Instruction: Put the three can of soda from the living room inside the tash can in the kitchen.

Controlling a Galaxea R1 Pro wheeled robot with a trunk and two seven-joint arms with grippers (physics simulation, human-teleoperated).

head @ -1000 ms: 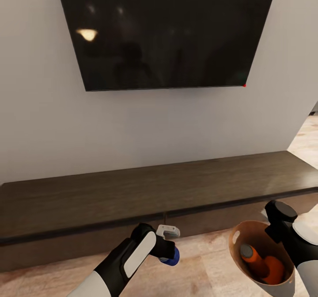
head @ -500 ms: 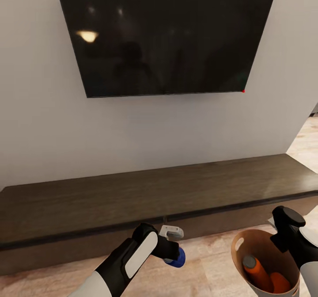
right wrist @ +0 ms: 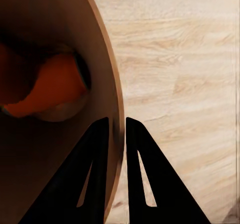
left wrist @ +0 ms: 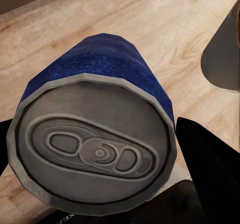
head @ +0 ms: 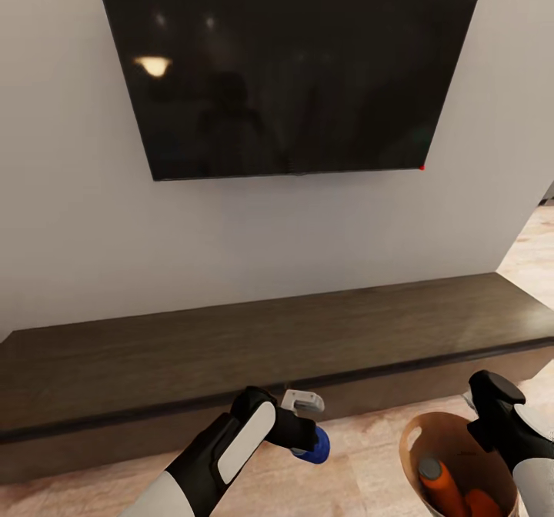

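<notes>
head view, left arm: the left gripper [head: 306, 430] is clamped on the blue can [head: 315, 446], held out over the wood floor [head: 362, 455] just in front of the long dark cabinet [head: 231, 348]. The can hangs off the fingertips, tilted.

head view, right arm: the right gripper [head: 483, 425] pinches the far rim of the trash can [head: 412, 440], carried low at the robot's right. Two orange cans [head: 442, 486] are lying inside it, grey top [head: 429, 469] of one pointing up and away.

head view, the gap that matters: the bin's mouth sits to the right of the blue can and a bit lower, near but clearly apart. So I'd say the blue can has to travel right, over the rim, before letting go.

left wrist view: the blue can [left wrist: 100, 134] is seen end-on, pull tab facing the camera, black fingers [left wrist: 210, 169] on either side, so gripped across its width, long axis running away toward the floor.

right wrist view: both fingers [right wrist: 145, 174] straddle the bin's wall [right wrist: 107, 84], one inside, one outside, closed tight on it. An orange can [right wrist: 50, 89] lies down in the tan interior.

TV: big black TV [head: 292, 63] on the wall, so this is the living room, not the kitchen yet.
</notes>
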